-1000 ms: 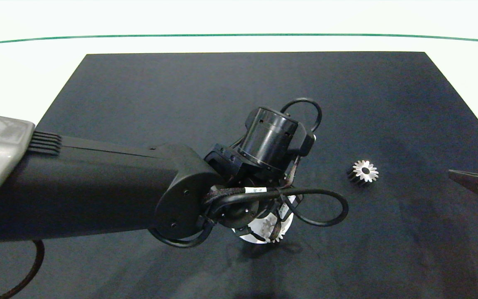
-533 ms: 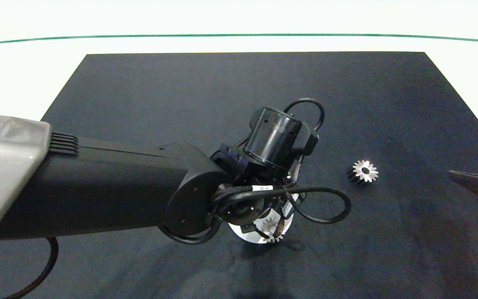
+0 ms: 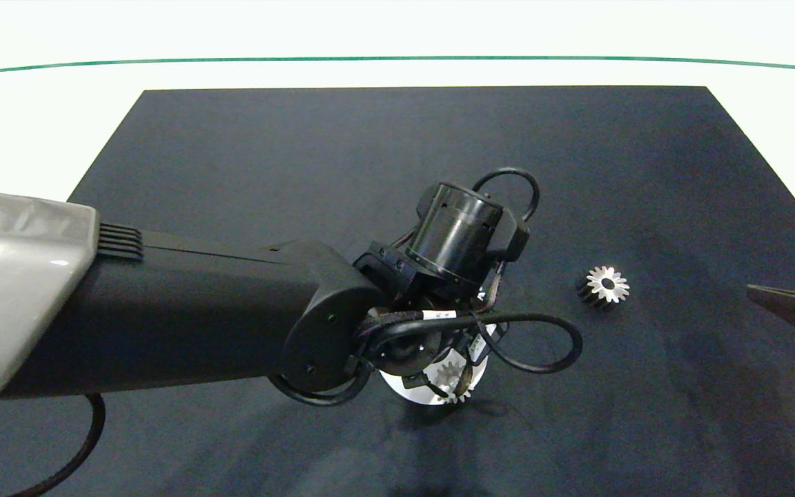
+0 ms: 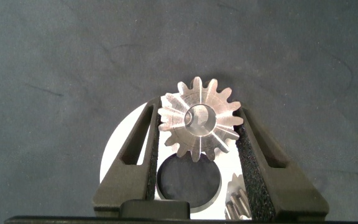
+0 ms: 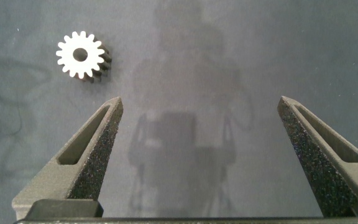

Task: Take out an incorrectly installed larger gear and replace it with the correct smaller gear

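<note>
The larger gear [image 4: 197, 119] stands on a white round base [image 4: 120, 146], a pin showing in its bore. My left gripper [image 4: 196, 109] is shut on it, with both foam pads against its teeth. In the head view the left arm covers most of the base [image 3: 397, 385], and only part of the larger gear [image 3: 449, 378] shows under the wrist. The smaller gear [image 3: 604, 285] lies flat on the mat to the right of the base. My right gripper [image 5: 201, 99] stands open and empty, a short way from that smaller gear [image 5: 79, 55].
Another small gear [image 4: 236, 199] sits on the base beside a dark round hole [image 4: 187, 182]. A black mat [image 3: 370, 172] covers the white table [image 3: 25, 124]. One right finger [image 3: 787, 304] pokes in at the right edge. A cable loop [image 3: 542, 345] hangs off the left wrist.
My left arm has shifted a little to the right over the base. The gears and the right gripper have not moved.
</note>
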You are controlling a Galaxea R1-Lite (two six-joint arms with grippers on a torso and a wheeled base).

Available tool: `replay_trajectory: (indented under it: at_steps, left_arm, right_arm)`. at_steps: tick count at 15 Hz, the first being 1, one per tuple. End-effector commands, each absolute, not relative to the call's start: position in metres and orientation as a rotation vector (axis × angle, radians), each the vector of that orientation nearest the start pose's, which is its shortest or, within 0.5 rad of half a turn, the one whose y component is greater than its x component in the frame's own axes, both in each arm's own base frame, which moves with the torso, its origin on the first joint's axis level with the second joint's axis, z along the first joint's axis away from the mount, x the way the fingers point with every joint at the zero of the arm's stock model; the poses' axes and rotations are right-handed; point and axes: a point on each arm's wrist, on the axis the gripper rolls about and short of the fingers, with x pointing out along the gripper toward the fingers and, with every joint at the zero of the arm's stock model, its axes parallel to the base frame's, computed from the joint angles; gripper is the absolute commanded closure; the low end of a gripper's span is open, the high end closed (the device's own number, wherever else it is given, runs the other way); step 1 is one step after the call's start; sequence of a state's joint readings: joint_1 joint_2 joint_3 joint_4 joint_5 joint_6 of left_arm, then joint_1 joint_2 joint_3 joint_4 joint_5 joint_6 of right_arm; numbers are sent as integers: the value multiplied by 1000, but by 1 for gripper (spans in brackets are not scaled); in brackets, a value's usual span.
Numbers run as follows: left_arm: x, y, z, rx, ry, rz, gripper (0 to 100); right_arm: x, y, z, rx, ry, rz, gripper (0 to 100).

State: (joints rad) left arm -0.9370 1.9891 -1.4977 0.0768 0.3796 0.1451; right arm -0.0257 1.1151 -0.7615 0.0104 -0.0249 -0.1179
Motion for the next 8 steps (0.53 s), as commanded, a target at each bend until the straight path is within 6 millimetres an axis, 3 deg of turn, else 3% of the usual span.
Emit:
replay_trajectory:
  at_steps: [1, 8]
  left_arm:
    - [243, -314, 204, 491, 417, -570, 84]
    - [244, -314, 207, 485, 408, -568, 84]
  right_arm:
    - [154, -4, 242, -116, 370, -24, 0]
    - [152, -4, 242, -116, 367, -24, 0]
